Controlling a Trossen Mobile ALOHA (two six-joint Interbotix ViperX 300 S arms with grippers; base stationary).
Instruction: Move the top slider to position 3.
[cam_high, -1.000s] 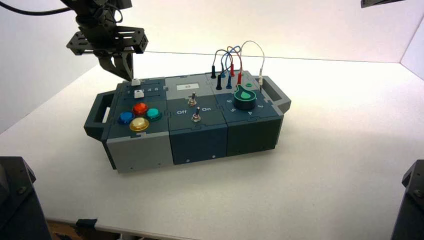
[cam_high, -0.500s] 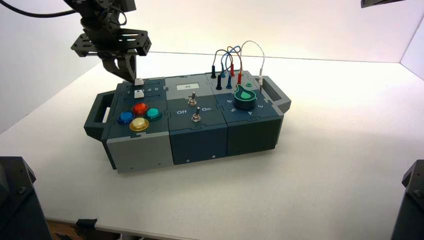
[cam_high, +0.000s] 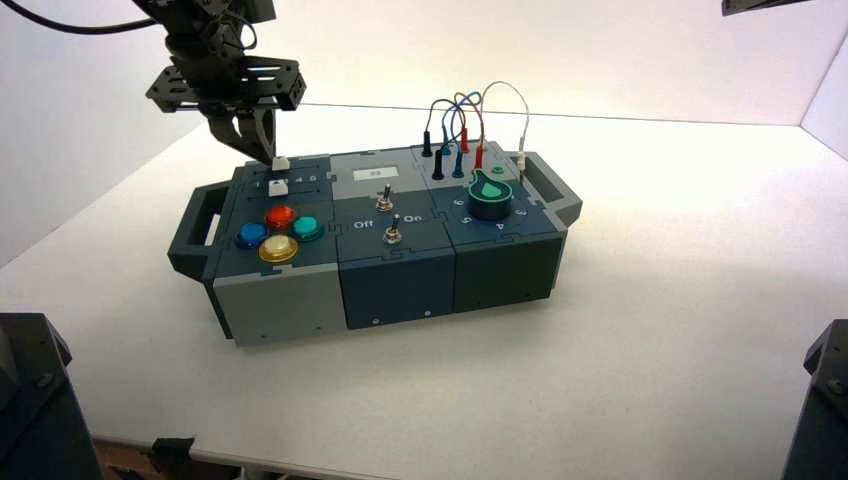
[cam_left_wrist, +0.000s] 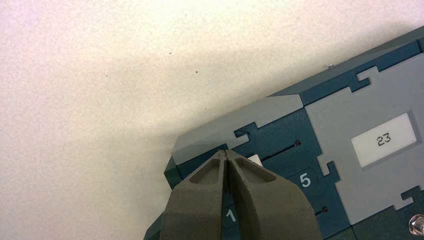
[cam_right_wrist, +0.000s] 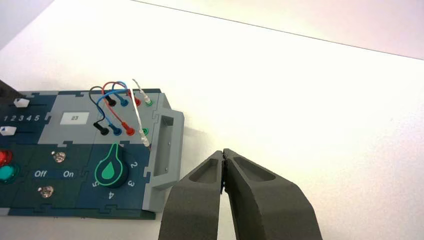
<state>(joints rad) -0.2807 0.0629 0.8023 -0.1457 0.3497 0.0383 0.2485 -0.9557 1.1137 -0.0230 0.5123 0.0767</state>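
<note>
The top slider (cam_high: 281, 162) is a small white knob in the back slot of the box's left panel. It also shows as a white corner (cam_left_wrist: 255, 160) beside my fingers and as a knob (cam_right_wrist: 20, 103) in the right wrist view. My left gripper (cam_high: 268, 157) is shut, its tips (cam_left_wrist: 227, 152) right against the knob's left side. The numeral row lies just in front of the slot, with position 3 (cam_right_wrist: 21, 118) in its middle. The knob stands near the 2 and 3; which one, I cannot tell. My right gripper (cam_right_wrist: 223, 152) is shut and empty, off the box's right end.
A twin white slider knob (cam_high: 278, 187) sits just in front of the numerals. Coloured buttons (cam_high: 279, 217), two toggle switches (cam_high: 384, 203), a green dial (cam_high: 490, 190) and plugged wires (cam_high: 462, 120) fill the rest of the box. A small display (cam_left_wrist: 383, 140) reads 23.
My left gripper has moved right along the back slot, and the white top knob has slid right with it, a little less in the last half second.
</note>
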